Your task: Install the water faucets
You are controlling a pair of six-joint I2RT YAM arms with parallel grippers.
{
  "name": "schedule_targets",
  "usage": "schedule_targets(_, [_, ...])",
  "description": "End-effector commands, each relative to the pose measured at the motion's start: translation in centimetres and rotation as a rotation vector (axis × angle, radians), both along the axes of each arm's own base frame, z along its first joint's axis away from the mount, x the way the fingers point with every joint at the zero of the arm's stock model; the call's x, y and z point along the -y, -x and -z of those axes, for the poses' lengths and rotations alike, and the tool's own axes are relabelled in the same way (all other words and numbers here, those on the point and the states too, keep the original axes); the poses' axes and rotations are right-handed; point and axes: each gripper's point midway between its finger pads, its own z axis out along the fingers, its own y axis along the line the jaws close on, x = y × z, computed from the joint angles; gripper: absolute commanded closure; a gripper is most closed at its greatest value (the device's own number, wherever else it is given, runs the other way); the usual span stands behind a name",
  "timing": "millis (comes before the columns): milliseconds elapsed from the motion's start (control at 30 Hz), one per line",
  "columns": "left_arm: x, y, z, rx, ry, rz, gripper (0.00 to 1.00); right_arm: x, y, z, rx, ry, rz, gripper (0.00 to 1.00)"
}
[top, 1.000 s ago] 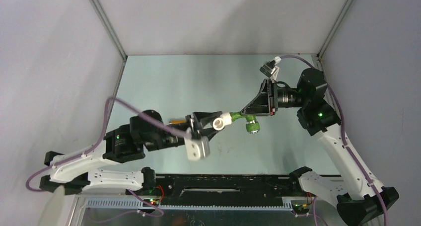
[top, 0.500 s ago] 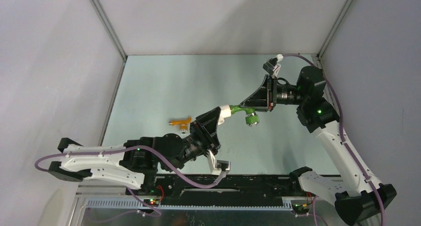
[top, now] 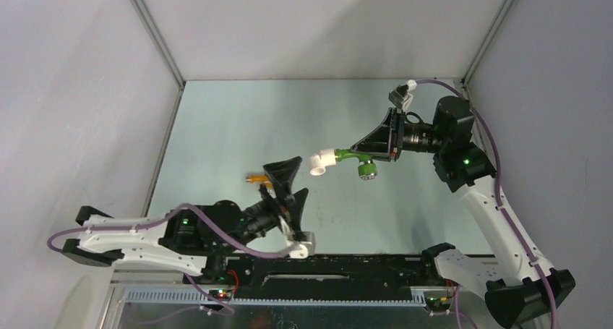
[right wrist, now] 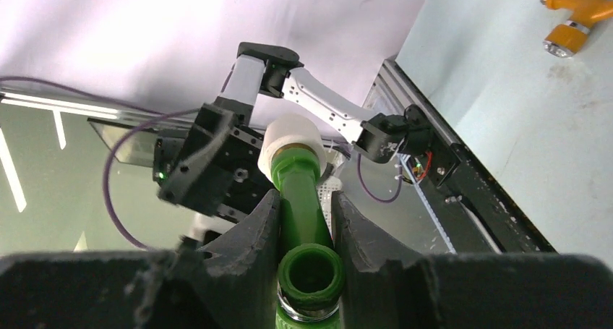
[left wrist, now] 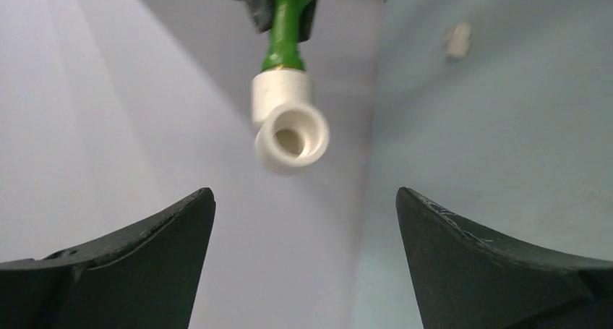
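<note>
My right gripper (top: pixel 352 154) is shut on the green water faucet (top: pixel 356 156) and holds it in the air above the table's middle, with its knob (top: pixel 367 171) hanging below. A white elbow fitting (top: pixel 320 161) sits on the faucet's free end. In the right wrist view the fingers clamp the green stem (right wrist: pixel 302 191), and the white fitting (right wrist: pixel 289 144) is beyond it. My left gripper (top: pixel 292 182) is open just near-left of the fitting and does not touch it. Its view shows the fitting (left wrist: pixel 290 123) ahead of the spread fingertips. The orange faucet (top: pixel 255 178) lies on the table, partly hidden behind the left gripper.
Grey enclosure walls (top: pixel 79 90) close in the pale green tabletop (top: pixel 238 126) on the left, back and right. A black rail (top: pixel 325 260) runs along the near edge between the arm bases. In the right wrist view the orange faucet (right wrist: pixel 575 18) lies at the top right.
My left gripper has opened wide beside the white fitting and moved slightly left. The fitting stays on the green faucet in the right gripper.
</note>
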Motion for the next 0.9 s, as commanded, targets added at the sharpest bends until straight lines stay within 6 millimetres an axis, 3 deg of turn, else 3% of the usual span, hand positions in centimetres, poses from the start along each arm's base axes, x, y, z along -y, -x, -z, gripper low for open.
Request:
schedule_targets(0, [-1.6, 1.1, -3.4, -0.484, 0.502, 0.049, 0.00, 0.9, 0.4, -0.6, 0.108, 0.013, 0.014, 1.00])
schedule_targets(167, [-2.1, 0.7, -5.7, -1.063, 0.832, 0.064, 0.00, 1.4, 0.8, -0.3, 0.171, 0.026, 0.000, 1.00])
schedule_targets(400, [-1.7, -1.5, -9.6, -1.512, 1.125, 0.121, 0.00, 1.6, 1.5, -0.5, 0.229, 0.018, -0.047, 1.00])
schedule_targets(467, [-0.3, -2.2, -9.1, -1.719, 1.124, 0.128, 0.01, 1.6, 1.7, -1.0, 0.239, 0.003, -0.059, 1.00])
schedule_targets(633, [2.6, -0.5, -8.9, -2.068, 0.998, 0.302, 0.06, 1.5, 2.1, -2.4, 0.267, -0.037, -0.073, 1.00])
schedule_targets(700, [3.0, -0.1, -9.6, -2.106, 0.996, 0.416, 0.05, 1.5, 2.1, -2.9, 0.271, -0.049, -0.071, 1.00])
schedule_targets(867, [3.8, -0.6, -6.9, -2.227, 1.012, 0.402, 0.04, 1.4, 2.3, -4.2, 0.285, -0.083, -0.077, 1.00])
